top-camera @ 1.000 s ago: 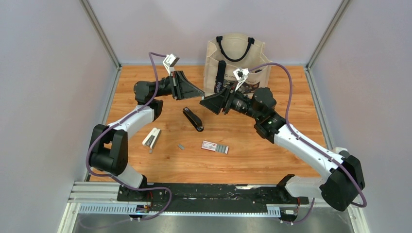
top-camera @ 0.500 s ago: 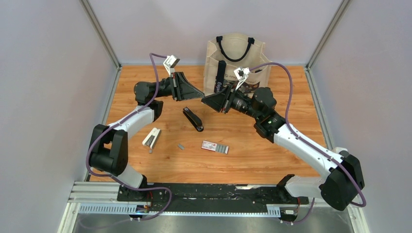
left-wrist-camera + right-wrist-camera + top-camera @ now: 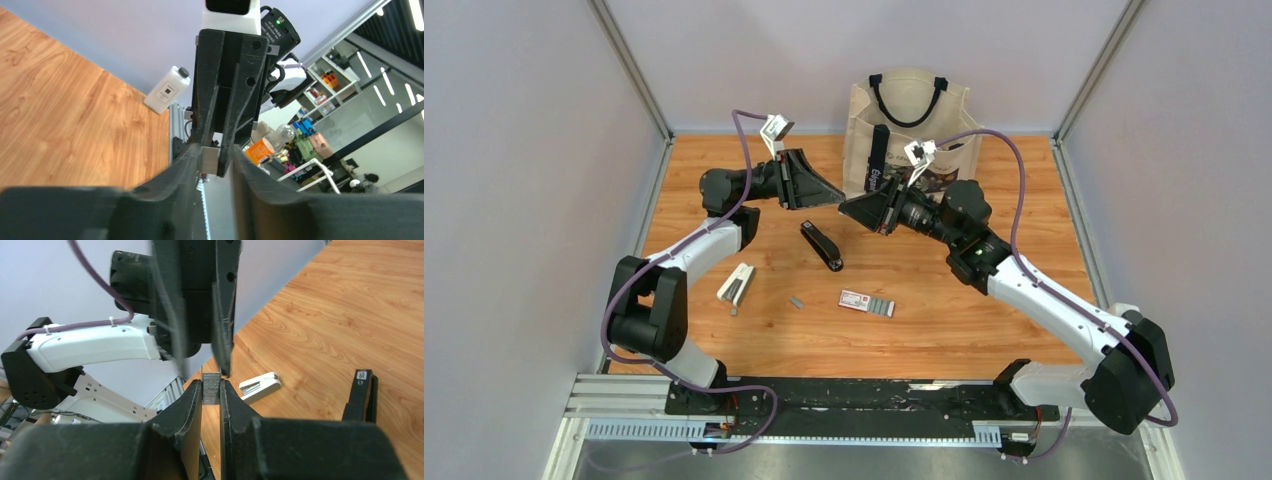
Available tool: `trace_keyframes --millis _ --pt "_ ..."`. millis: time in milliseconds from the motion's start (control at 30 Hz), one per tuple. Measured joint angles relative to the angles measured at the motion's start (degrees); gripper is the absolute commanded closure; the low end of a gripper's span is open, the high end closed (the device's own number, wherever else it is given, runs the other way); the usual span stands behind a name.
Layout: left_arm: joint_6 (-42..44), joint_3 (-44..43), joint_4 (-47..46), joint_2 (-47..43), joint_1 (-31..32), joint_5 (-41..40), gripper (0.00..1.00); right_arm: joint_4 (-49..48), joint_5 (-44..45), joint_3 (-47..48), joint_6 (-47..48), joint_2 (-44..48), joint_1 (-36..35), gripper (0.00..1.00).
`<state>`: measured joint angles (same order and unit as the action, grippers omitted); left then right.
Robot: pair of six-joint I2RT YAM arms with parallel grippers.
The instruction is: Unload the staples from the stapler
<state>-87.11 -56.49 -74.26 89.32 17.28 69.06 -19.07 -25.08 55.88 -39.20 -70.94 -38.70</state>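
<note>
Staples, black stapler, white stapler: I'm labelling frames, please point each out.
staples [image 3: 211, 388], right wrist view, middle of the strip
black stapler [image 3: 822, 246], top view, middle of its body
white stapler [image 3: 736, 285], top view, middle of its top

Left arm [image 3: 694, 250] and right arm [image 3: 1044, 300] bend inward from their bases, wrists raised, meeting fingertip to fingertip. The right hand [image 3: 846, 208] pinches the staples [image 3: 211, 388] between its fingers; the left hand [image 3: 836, 197] has its fingers slightly apart, either side of the same strip.

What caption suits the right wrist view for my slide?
Right gripper pinching the staples, facing the open left gripper, a black stapler lying on the table.
</note>
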Motion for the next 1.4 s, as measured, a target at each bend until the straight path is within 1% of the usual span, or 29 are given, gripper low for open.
trace_keyframes --millis 67,100,300,367,400,433,467,533,600,667,733,867,1000,1100,1233,1400 --pt "0.4 0.0 -0.1 0.0 0.0 0.4 0.25 1.4 0.8 0.0 0.3 0.1 0.0 0.88" --pt "0.9 0.0 -0.3 0.0 0.0 0.6 0.22 2.8 1.4 0.0 0.5 0.3 0.0 0.88" --pt "2.8 0.0 -0.1 0.0 0.3 1.0 0.21 11.1 5.7 -3.7 1.7 4.5 0.0 0.87" --pt "4.9 0.0 1.8 -0.2 0.3 1.1 0.21 13.9 7.1 -5.5 1.9 6.3 0.0 0.87" --pt "8.4 0.0 6.3 -0.8 0.3 1.2 0.21 15.6 7.9 -6.3 2.0 7.2 0.0 0.87" --pt "12.6 0.0 11.6 -1.7 0.3 1.2 0.18 16.9 8.4 -6.9 2.0 7.8 0.0 0.87" --pt "18.4 -0.4 19.5 -3.1 0.3 0.5 0.17 18.3 9.0 -7.6 2.1 8.2 0.0 0.87" --pt "39.4 -5.6 48.2 -6.4 1.2 -5.1 0.18 21.2 10.5 -8.6 2.1 8.6 -0.3 0.87" --pt "56.7 -14.1 69.3 -7.2 3.2 -12.9 0.17 24.1 12.0 -9.2 2.1 8.5 -0.8 0.87" --pt "67.9 -18.3 81.9 -8.6 4.5 -18.5 0.16 27.2 14.6 -9.4 2.1 7.9 -1.9 0.87" --pt "75.6 -18.6 90.9 -10.4 5.1 -23.0 0.16 29.7 17.7 -9.3 1.9 6.7 -3.4 0.87" --pt "85.7 -17.2 103.5 -10.3 4.7 -31.9 0.15 35.3 26.0 -8.7 0.3 1.7 -7.2 0.89" --pt "92.3 -12.0 110.4 -9.3 4.5 -38.8 0.14 41.6 34.4 -6.4 -3.1 -6.4 -11.7 0.97" --pt "95.5 -8.6 113.7 -9.3 4.4 -42.4 0.14 46.9 40.3 -2.1 -5.5 -12.6 -15.3 0.98" --pt "97.7 -7.7 115.2 -9.5 4.2 -44.3 0.14 52.0 46.9 5.0 -9.3 -19.0 -19.5 0.98" --pt "98.9 -6.7 115.1 -11.5 3.7 -45.5 0.13 56.3 53.7 9.9 -14.3 -21.4 -23.2 0.99"
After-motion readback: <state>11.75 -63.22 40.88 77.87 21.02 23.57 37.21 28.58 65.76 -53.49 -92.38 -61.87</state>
